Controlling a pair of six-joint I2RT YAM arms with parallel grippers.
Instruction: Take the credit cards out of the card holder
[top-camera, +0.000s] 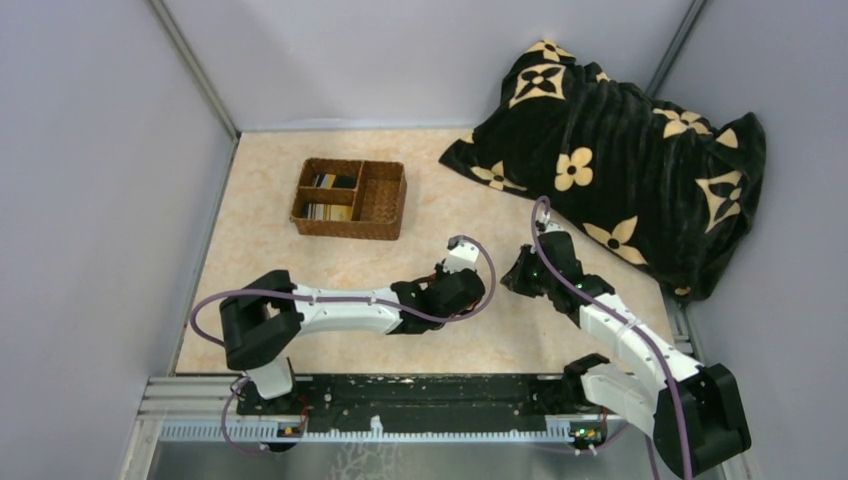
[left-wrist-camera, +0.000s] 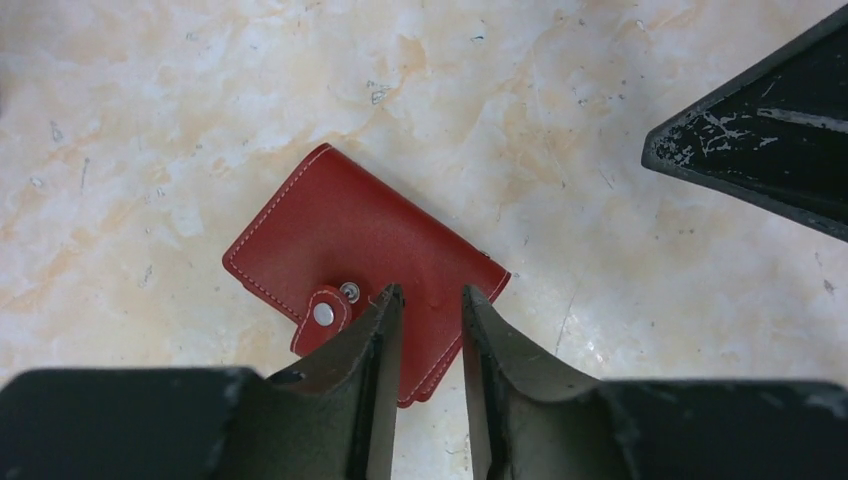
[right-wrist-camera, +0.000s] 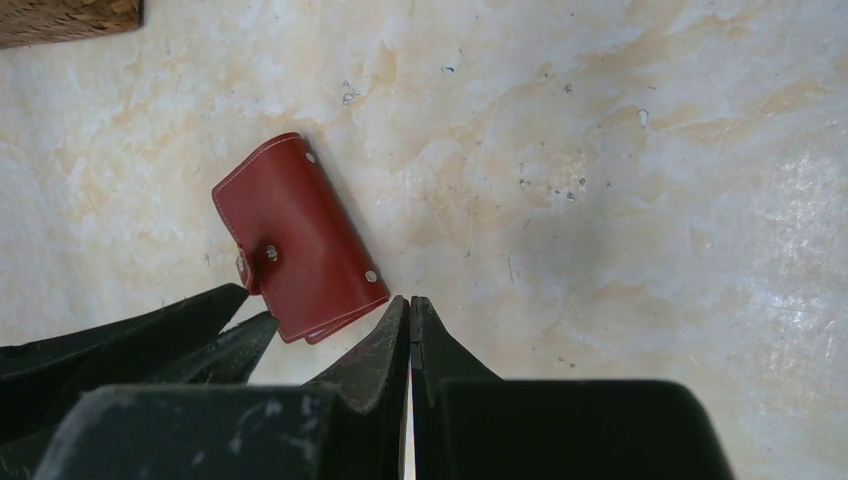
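Observation:
The red card holder (left-wrist-camera: 360, 250) lies closed and flat on the marbled table, its snap tab (left-wrist-camera: 322, 314) unfastened. My left gripper (left-wrist-camera: 431, 292) hovers right over its near edge, jaws narrowed but apart, with nothing between them. My right gripper (right-wrist-camera: 411, 300) is shut and empty, its tips just to the right of the card holder (right-wrist-camera: 300, 240). In the top view both grippers, left (top-camera: 470, 285) and right (top-camera: 520, 280), meet at mid-table and hide the holder. Credit cards (top-camera: 333, 181) lie in the wicker basket's left compartments.
The brown wicker divided basket (top-camera: 385, 200) stands at the back left of the table. A black cushion with cream flowers (top-camera: 620, 150) fills the back right corner. Grey walls close in both sides.

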